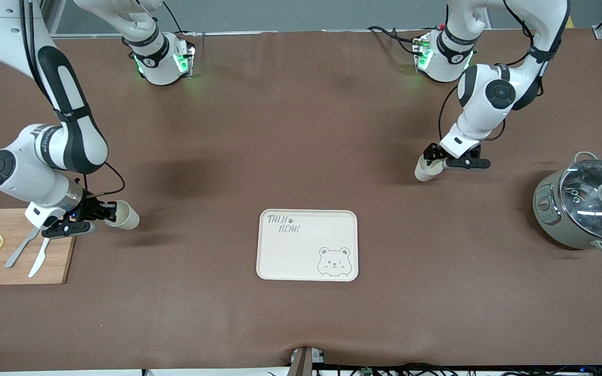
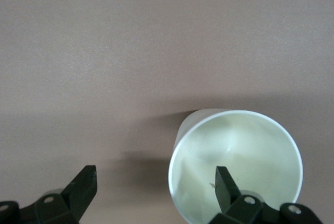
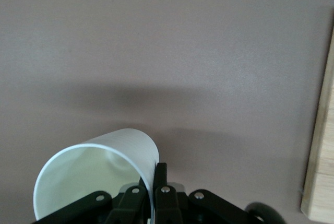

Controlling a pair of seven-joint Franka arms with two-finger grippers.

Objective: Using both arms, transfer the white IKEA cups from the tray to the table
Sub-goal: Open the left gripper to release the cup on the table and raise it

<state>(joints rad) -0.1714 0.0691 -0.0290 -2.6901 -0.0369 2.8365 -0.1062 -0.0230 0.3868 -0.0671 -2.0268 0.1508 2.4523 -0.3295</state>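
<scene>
Two cream-white cups are in view. My right gripper [image 1: 106,213] is over the table next to the wooden board and is shut on the rim wall of one cup [image 1: 125,215], which is tipped on its side just above the table. In the right wrist view the fingers [image 3: 161,174] pinch that cup's [image 3: 88,177] wall. My left gripper [image 1: 439,163] is at the other cup [image 1: 426,170], toward the left arm's end of the table. It [image 2: 156,177] is open, with one finger [image 2: 224,182] inside the cup [image 2: 240,151] and the other [image 2: 83,185] outside, well apart from the wall.
A cream bear tray [image 1: 280,261] lies at mid-table, nearer the front camera than both cups. A grey-green pot with a glass lid [image 1: 588,209] stands at the left arm's end. A wooden board [image 1: 55,261] holds lemon slices, a knife and a fork; its edge shows in the right wrist view [image 3: 321,156].
</scene>
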